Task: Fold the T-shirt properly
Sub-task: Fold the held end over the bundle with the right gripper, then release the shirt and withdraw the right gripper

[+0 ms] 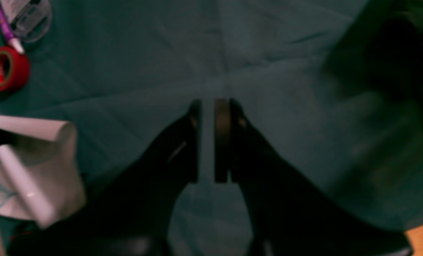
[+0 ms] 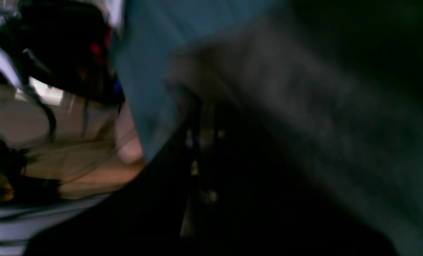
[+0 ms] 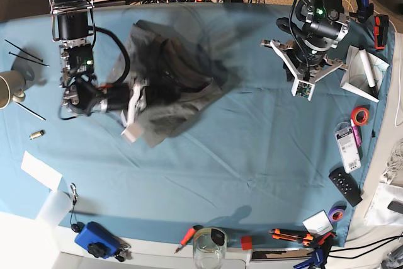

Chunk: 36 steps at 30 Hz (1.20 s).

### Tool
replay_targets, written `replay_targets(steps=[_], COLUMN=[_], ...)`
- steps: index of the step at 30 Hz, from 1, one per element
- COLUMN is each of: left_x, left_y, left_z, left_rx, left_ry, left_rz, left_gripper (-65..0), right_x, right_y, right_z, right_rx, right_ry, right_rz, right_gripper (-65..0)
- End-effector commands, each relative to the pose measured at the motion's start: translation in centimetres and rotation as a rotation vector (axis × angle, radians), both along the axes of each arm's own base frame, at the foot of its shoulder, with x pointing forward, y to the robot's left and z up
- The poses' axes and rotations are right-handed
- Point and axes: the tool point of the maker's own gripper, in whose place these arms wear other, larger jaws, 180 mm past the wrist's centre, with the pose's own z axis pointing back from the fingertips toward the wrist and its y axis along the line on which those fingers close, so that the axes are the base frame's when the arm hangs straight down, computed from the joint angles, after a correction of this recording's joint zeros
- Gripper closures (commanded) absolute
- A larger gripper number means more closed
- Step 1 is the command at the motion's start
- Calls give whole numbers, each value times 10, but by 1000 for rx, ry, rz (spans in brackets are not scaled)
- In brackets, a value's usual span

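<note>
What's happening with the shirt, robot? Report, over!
Right gripper shut on nothing, moving above the bunched T-shirt. Left gripper slightly apart, holding nothing, above the blue cloth. Nothing in the way.

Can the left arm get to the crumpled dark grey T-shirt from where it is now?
Probably yes. Only bare teal table cloth lies between the left tool and the crumpled dark grey T-shirt. The right tool, though, is above the shirt, so space there is tight.
</note>
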Motion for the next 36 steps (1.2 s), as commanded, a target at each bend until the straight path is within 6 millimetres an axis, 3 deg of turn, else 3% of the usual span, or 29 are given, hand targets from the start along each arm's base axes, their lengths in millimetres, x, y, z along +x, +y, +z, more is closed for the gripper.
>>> replay_targets(steps=[1,3,7,14,19,27,36], left_x=[5,6,4,-2,-11,-34,-90], left_y=[8,20,40,53,65,99,134], left_z=[9,10,10,7,3,-2,-17], left_rx=[31,71,148,197,205,134,155], left_ry=[-40,-44,-38,-4,24,86,228], left_rz=[7,29,35,30,73,173,253], left_gripper=[-53,-53,-53,-53,-51,-51,-49], right_x=[24,34,41,28,-1,-53,-111], right_y=[-8,-24,-59,-108,-132,-159,-172], right_z=[42,60,69,73,77,64,52], right_rx=[39,-1,-23,-28,-89,-194,-315], right_ry=[-141,-227,-261,-285,-322,-277,-198], right_rz=[-41,-84,-192,-363,-432,-501,-517], right_gripper=[0,0,0,0,0,0,0])
